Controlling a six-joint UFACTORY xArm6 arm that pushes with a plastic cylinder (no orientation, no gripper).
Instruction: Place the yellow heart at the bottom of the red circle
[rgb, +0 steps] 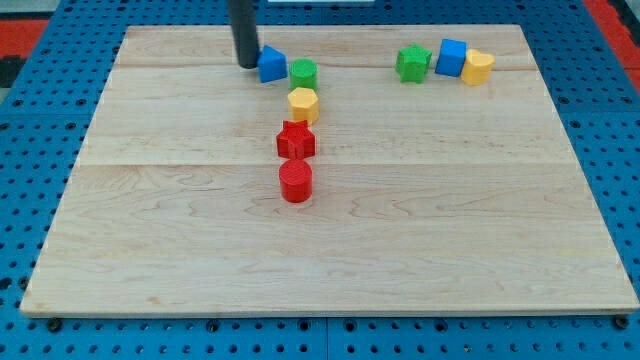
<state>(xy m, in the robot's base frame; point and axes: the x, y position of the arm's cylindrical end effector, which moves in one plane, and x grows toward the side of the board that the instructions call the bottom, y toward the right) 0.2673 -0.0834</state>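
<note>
Yellow heart (478, 67) sits well right of the red circle (296, 182); tip (246, 64), no jaws, must cross to it.

We see a pale wooden board (330, 250) made of planks joined side by side, their seams running across from the view's left to the view's right. It rests on a blue perforated surface (30, 200) dotted with regular rows of small holes, which shows on every side of the board. At the view's top corners we catch bits of red (612, 12). Light is even and soft, with only faint shadows.
</note>
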